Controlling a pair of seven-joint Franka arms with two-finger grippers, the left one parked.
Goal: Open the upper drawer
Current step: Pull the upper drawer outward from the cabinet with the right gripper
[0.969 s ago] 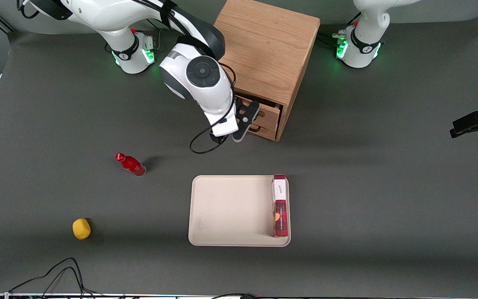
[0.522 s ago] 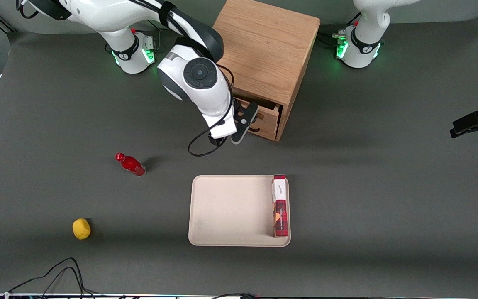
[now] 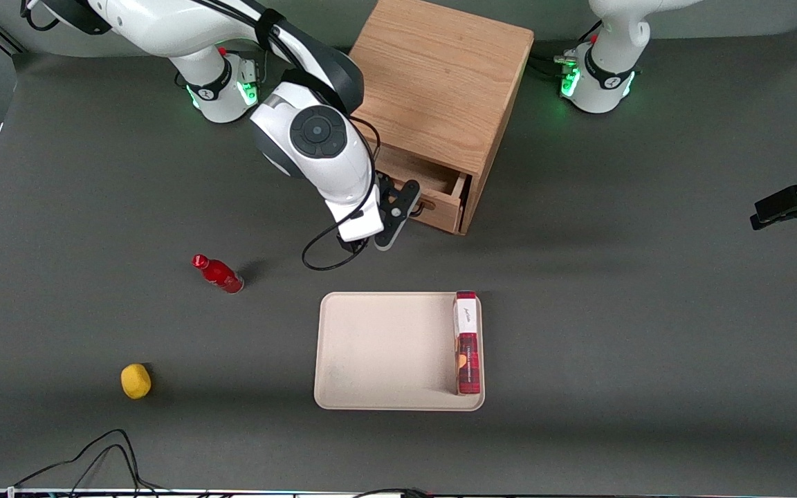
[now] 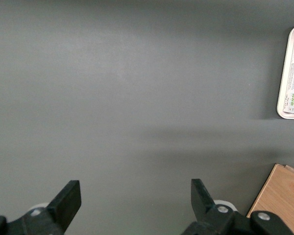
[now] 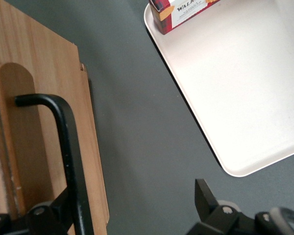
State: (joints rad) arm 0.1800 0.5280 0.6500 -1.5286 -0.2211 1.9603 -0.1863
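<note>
1. The gripper (image 3: 405,204) sits at the cabinet (image 3: 440,76) front, its fingers (image 5: 213,200) spread wide, gripping nothing.
2. One finger hooks the black handle (image 5: 71,156) of the upper drawer (image 3: 433,187), the bar between the fingers.
3. That drawer stands partly out of the cabinet, its tray showing.
4. Nearer the front camera than the fingers, a beige tray (image 3: 385,349) holds a red box (image 3: 468,342) on the tabletop (image 3: 647,311).
</note>
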